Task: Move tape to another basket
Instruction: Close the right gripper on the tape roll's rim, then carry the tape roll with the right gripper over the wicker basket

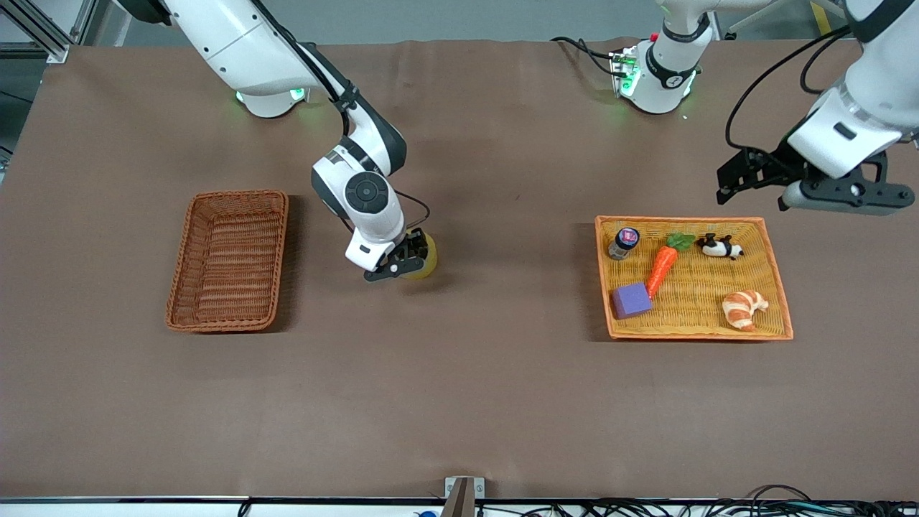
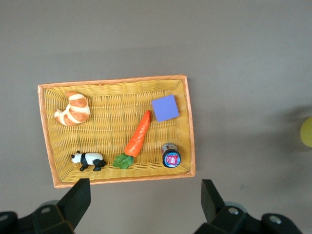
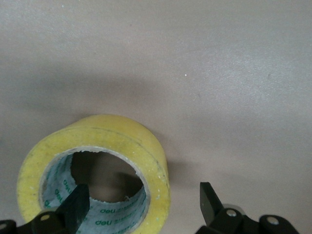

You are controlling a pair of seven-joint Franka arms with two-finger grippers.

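The tape (image 1: 425,257), a yellowish roll with a grey core, lies flat on the table between the two baskets. In the right wrist view the tape (image 3: 122,141) fills the lower part. My right gripper (image 1: 403,263) is down at the tape and open (image 3: 144,195), with one finger in the core and the other outside the wall, a gap showing beside it. The reddish-brown wicker basket (image 1: 228,260) is empty, toward the right arm's end. My left gripper (image 1: 726,185) is open and empty (image 2: 144,195), up over the table beside the orange tray's edge, and is moving.
A flat orange-yellow tray (image 1: 779,287) toward the left arm's end holds a toy carrot (image 1: 662,267), a croissant (image 1: 744,308), a purple block (image 1: 631,300), a small jar (image 1: 624,242) and a panda figure (image 1: 720,247). The tape's edge also shows in the left wrist view (image 2: 307,131).
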